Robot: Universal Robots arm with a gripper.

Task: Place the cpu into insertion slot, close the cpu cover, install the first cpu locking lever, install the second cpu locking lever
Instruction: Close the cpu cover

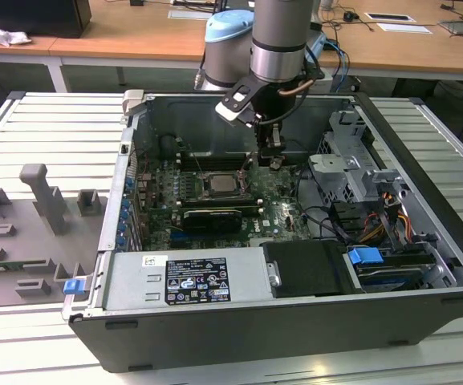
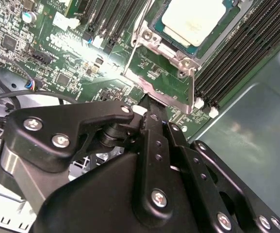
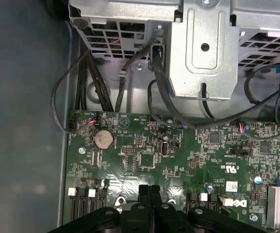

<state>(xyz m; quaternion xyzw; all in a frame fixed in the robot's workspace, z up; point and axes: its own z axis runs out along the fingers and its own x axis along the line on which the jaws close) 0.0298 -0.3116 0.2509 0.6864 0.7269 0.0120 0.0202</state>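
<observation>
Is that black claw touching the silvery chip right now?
Apart. In the second wrist view the gripper sits short of the cpu; the opened cpu cover lies between them.

Cpu (image 2: 198,19) cut off by pic edge in second wrist view; hand (image 2: 147,103) body hides board (image 2: 57,58) beneath. Exterior view: cpu cover (image 1: 201,186) too small to tell if latched.

arm (image 1: 279,32) — grey tube, pale-blue joint caps (image 1: 226,29) | hand (image 3: 149,189) — black, silver screws (image 2: 159,198)
</observation>
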